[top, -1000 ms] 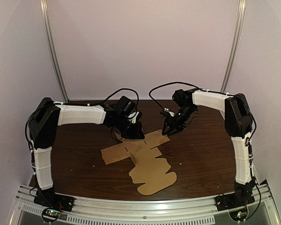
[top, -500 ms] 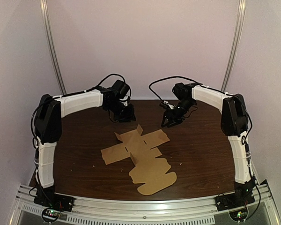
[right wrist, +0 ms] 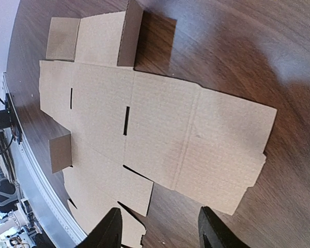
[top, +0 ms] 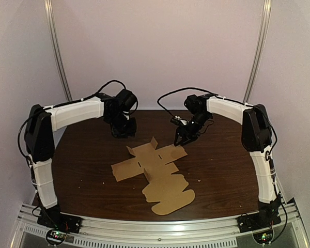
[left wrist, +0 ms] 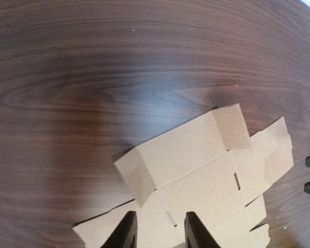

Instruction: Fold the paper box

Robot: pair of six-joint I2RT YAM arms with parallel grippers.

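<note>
Counter (top: 82, 170): dark wood-grain top that carries the paper box; both arm bases sit at its near edge.

Paper box (top: 155, 173): brown card blank, unfolded, lying almost flat about mid-counter. It runs from a rounded tab end nearest the arm bases to a cross of panels at the far end. Also seen in the left wrist view (left wrist: 206, 170) and the right wrist view (right wrist: 160, 129).

Left arm (top: 72, 113): white links, reaching over the counter on the far-left side of the box.

Right arm (top: 230, 109): white links, reaching in on the far-right side of the box.

Left gripper (top: 123, 132): beyond the far-left corner of the box, apart from it. In the wrist view (left wrist: 157, 230) the fingers stand spread with nothing between them.

Right gripper (top: 180, 139): near the far-right panel of the box; I cannot tell whether it touches. In the wrist view (right wrist: 160, 227) the fingers stand spread wide, with no card pinched.

Raised flap (top: 154, 142): small flap on the far edge of the box, standing up from the sheet; other small flaps also stand up, at the far panel's left end and at the left side near the middle.

Slots (right wrist: 127, 120): narrow cuts in the middle panels of the box.
</note>
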